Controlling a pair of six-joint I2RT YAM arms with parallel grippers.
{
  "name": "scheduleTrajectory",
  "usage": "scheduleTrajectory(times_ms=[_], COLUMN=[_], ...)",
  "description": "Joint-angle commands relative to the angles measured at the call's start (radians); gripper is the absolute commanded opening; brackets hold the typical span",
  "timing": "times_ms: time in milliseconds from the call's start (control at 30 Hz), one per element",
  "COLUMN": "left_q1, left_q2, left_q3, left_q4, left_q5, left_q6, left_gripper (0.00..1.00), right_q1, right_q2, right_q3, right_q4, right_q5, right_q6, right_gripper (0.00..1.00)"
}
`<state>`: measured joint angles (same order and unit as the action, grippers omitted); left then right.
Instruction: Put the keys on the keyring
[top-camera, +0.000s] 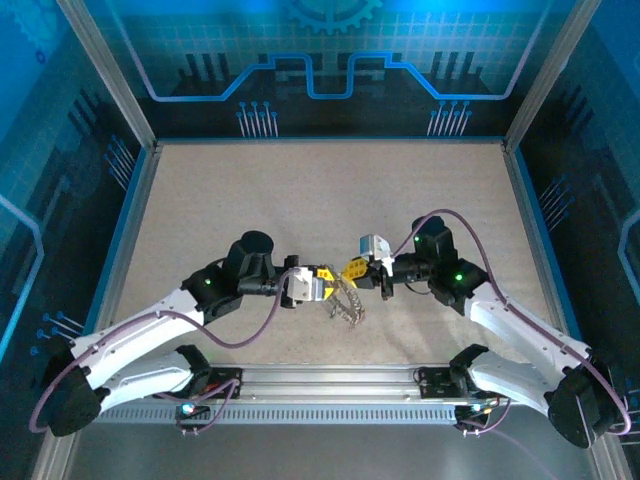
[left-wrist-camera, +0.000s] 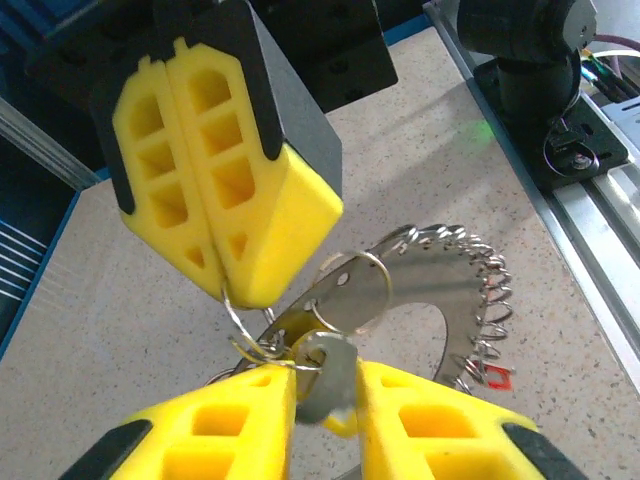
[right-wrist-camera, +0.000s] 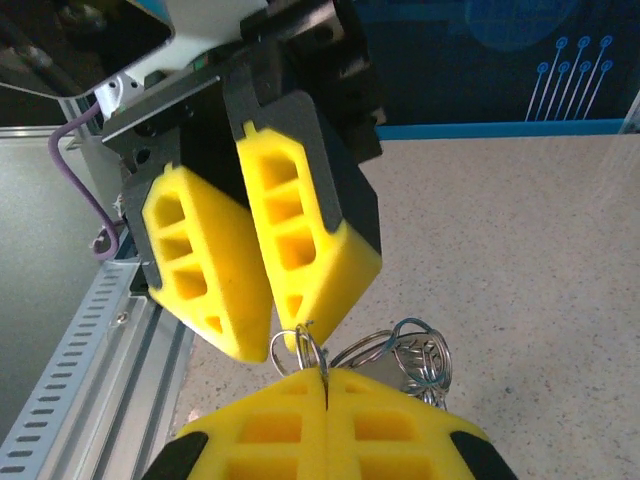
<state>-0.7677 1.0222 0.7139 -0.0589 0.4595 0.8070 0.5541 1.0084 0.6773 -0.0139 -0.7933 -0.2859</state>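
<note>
Right claw (right-wrist-camera: 325, 378) clamping tight on thin wire loop (right-wrist-camera: 298, 350). Left claw (right-wrist-camera: 272, 338) sitting narrowly parted, grey metal piece (left-wrist-camera: 322, 370) in gap, grip unclear. Big silvery toothed metal keyring (left-wrist-camera: 432, 275) dangling between claws, over worktop (top-camera: 300, 190) middle, nearer near edge. Best: holding loop steady, feeding slowly, avoiding twist.

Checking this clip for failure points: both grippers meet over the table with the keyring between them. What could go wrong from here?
1. The left gripper has its jaws slightly apart around a grey metal piece, which may slip out.
2. The right gripper pinches only a thin wire ring at its pad tips. A small tug could free it and let the keyring drop.
</note>
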Motion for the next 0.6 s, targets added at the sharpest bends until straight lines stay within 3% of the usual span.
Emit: scheduleTrajectory(times_ms=[0, 300, 567], left_q1=[-0.009, -0.009, -0.010], left_q2=[0.015, 0.021, 0.009], left_q3=[-0.017, -0.039, -0.038], left_q4=[0.077, 0.222, 0.174], left_q5=[0.004, -0.055, -0.079], left_q6=[-0.088, -0.228, -0.214], left_gripper=[0.33, 0.41, 0.49], right_q1=[-0.011, -0.011, -0.011], right_q2=[-0.025, -0.029, -0.054], right_q3=[-0.010, -0.015, -0.028], right_q4=[0.067, 0.055, 0.058], right_q5=[-0.013, -0.008, 0.001], right_q6=[0.019, 0.005, -0.005], right_gripper=[0.00, 0.00, 0.00])
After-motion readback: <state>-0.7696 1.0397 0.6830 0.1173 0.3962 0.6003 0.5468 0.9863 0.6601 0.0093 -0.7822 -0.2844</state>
